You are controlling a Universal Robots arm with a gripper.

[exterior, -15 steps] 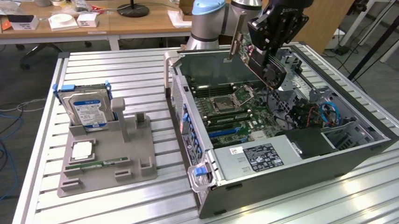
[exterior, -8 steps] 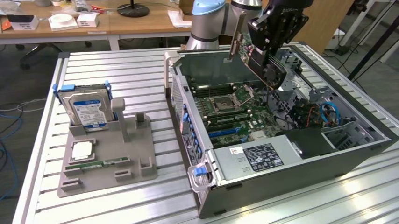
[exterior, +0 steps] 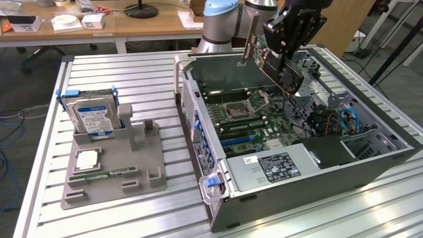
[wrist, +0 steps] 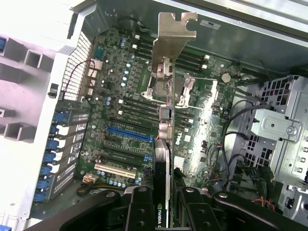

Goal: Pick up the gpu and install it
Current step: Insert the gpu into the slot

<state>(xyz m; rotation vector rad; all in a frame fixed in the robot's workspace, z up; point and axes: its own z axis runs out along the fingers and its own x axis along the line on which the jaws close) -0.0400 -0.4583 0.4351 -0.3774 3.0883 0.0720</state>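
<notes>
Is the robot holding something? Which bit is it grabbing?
Yes. Its fingers pinch a graphics card by its two flat sides, at the end away from the silver bracket, above the open computer.

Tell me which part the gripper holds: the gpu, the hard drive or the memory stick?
The gpu, the green card with a silver bracket, held by the gripper over the open case. The other two sit in the grey holder.
</notes>
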